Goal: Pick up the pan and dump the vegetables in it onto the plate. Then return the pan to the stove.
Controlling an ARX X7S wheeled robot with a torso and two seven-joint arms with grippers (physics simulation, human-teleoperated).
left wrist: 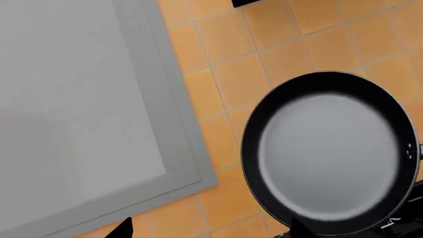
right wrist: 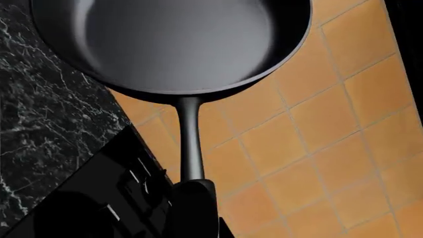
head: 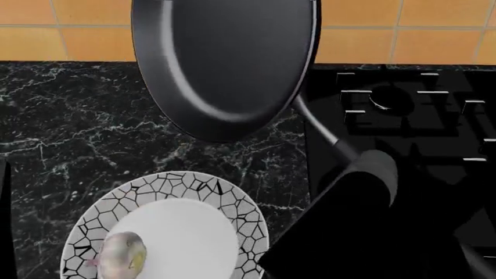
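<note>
my pan (head: 225,64) smooth satiny black nonstick, tabletop (head: 78,128) polished black marble with white veins, plate (head: 232,203) glossy glazed ceramic, stove (head: 419,116) shiny black

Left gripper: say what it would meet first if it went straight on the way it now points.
Probably the orange tiled wall, which lies ahead between the open left gripper's fingertips. The round black frying pan sits off to one side, though depth is unclear.

The empty pan (left wrist: 330,153) shows against orange tiles (left wrist: 231,84), beside a grey panel (left wrist: 79,114).
</note>
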